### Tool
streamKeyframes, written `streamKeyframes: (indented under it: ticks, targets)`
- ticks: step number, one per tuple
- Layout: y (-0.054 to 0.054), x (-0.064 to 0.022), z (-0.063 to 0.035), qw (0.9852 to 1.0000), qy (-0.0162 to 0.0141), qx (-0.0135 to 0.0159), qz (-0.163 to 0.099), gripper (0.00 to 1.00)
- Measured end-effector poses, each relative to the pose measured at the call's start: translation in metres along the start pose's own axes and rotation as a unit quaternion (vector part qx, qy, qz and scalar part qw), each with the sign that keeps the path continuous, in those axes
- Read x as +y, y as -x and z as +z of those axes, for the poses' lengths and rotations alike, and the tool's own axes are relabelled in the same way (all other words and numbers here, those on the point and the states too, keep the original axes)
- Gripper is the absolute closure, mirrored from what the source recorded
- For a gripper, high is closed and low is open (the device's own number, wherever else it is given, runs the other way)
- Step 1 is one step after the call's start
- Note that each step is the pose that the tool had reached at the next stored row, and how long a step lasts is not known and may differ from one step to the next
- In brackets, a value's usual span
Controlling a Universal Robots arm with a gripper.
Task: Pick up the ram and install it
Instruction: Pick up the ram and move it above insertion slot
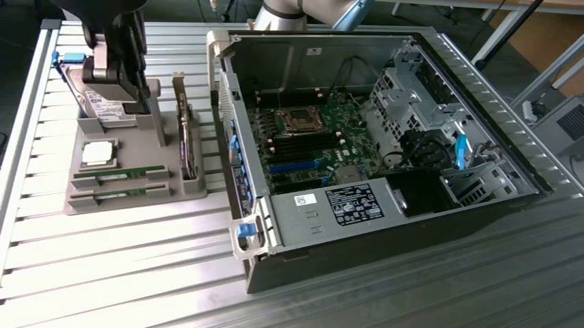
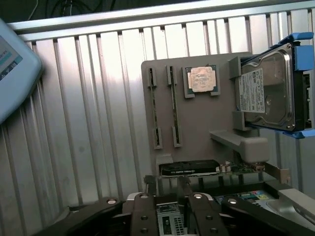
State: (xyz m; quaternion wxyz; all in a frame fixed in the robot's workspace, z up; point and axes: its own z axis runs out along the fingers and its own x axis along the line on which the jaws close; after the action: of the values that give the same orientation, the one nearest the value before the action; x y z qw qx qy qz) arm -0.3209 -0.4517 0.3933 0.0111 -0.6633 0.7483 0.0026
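The ram [image 1: 119, 174] is a thin green stick lying on edge in a slot of the grey holder [image 1: 137, 205], just in front of the CPU [image 1: 98, 152]. An identical stick [image 1: 114, 198] lies in the slot beside it. In the wrist view both sticks appear edge-on, the ram [image 2: 173, 105] and its twin [image 2: 153, 105]. My gripper [image 1: 123, 92] hangs over the back of the holder near the hard drive [image 1: 108, 113], well apart from the sticks. In the wrist view my gripper [image 2: 167, 186] shows a gap between its fingers with nothing held.
An upright card with a metal bracket [image 1: 189, 147] stands at the holder's edge nearest the case. The open computer case [image 1: 456, 205] lies at the exterior view's right, motherboard [image 1: 306, 143] exposed with dark memory slots. The ribbed metal table [image 1: 119, 266] runs underneath.
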Motion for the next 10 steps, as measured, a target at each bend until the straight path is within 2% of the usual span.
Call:
streamKeyframes:
  ticks: [1,4,10]
  targets:
    - [0.000,0.0000,0.0000,1.0000,0.0000,0.0000,0.000,0.65]
    - [0.000,0.0010,0.0012,1.0000,0.0000,0.0000,0.000,0.65]
    - [-0.002,0.0109,0.0069,1.0000,0.0000,-0.0004,0.000,0.65]
